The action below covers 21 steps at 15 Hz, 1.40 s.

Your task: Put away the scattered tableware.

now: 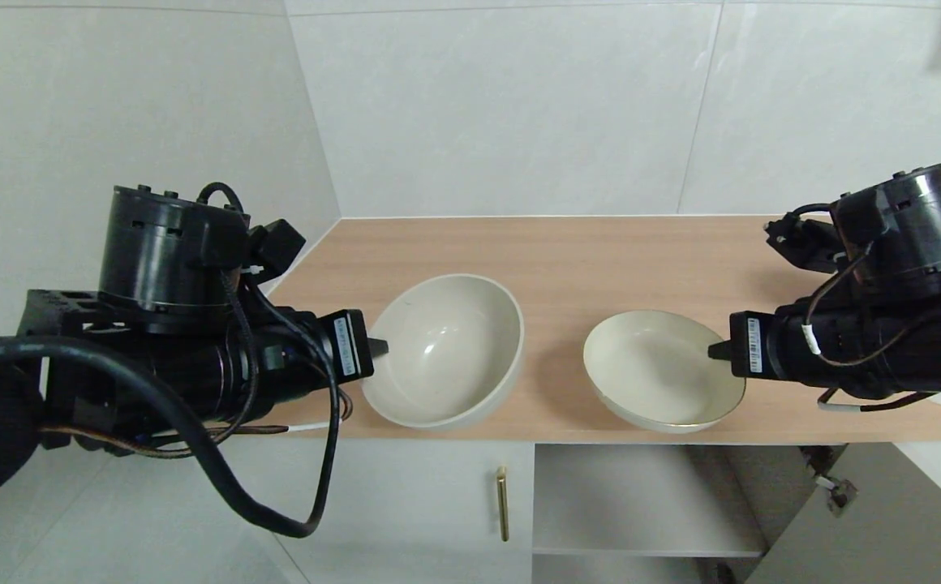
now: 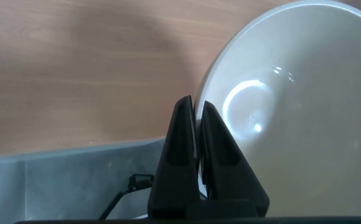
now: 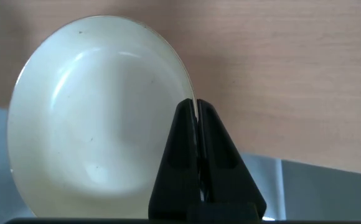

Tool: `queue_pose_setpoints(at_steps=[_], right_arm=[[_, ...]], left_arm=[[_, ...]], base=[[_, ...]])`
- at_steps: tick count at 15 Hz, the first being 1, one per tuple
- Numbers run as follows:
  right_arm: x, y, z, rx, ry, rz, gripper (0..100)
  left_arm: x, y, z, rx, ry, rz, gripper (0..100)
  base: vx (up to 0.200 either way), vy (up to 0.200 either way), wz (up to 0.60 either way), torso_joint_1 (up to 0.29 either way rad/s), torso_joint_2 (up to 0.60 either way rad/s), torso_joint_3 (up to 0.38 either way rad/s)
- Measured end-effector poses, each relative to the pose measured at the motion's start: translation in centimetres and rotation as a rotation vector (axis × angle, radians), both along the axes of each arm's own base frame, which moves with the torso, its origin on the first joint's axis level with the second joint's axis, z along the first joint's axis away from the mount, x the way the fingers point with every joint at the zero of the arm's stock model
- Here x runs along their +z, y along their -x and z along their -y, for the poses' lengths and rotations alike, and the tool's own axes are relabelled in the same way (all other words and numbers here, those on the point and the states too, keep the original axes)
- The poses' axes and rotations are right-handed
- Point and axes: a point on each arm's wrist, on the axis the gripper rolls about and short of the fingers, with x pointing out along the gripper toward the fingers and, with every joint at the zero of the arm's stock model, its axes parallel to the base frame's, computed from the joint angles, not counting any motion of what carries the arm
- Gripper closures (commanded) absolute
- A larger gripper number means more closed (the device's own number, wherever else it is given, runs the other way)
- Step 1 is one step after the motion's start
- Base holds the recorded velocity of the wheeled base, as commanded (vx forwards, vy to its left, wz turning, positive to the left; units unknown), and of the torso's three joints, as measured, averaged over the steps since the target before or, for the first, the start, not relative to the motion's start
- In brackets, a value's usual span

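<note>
The left jaws are clenched on the rim of the deep bowl (image 1: 446, 349), the right jaws on the shallow bowl (image 1: 661, 369); both bowls tilt at the worktop's (image 1: 568, 251) front edge. Grasping looks done; stowing both, perhaps in the open cupboard (image 1: 641, 503) below, remains

No text, number or sign legible anywhere. One white sticker (image 1: 346, 345) on the left arm (image 1: 276, 361), just behind the left hand (image 1: 381, 347) — dark barcode-like bars with fine print, too small to read. A second white sticker (image 1: 753, 344) on the right arm (image 1: 844, 350), just behind the right hand (image 1: 715, 350) — likewise barred, print likewise unreadable. Both stickers set on black housing, facing the head camera.
</note>
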Motion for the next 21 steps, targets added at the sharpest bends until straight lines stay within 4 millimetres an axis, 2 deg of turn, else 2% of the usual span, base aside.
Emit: queue_pose_setpoints(at_steps=[6, 11, 16, 21], right_arm=[[0.5, 1.1, 0.5, 0.022, -0.020, 0.016, 100], [0.2, 1.0, 0.5, 0.023, -0.029, 0.048, 100], [-1.0, 0.9, 0.4, 0.051, 0.012, 0.070, 100], [-1.8, 1.1, 0.5, 0.077, 0.044, 0.084, 100]], left_arm=[[0.0, 0.0, 0.0, 0.003, 0.002, -0.001, 100], [0.0, 0.0, 0.0, 0.000, 0.002, -0.001, 100], [0.0, 0.0, 0.0, 0.001, 0.000, -0.002, 100], [-0.1, 0.0, 0.0, 0.001, -0.002, -0.004, 100]], base=[[-0.200, 0.000, 0.00, -0.002, 0.00, 0.006], [0.000, 0.000, 0.00, 0.000, 0.00, 0.000], [0.000, 0.000, 0.00, 0.000, 0.00, 0.000], [0.000, 0.000, 0.00, -0.139, 0.34, 0.196]])
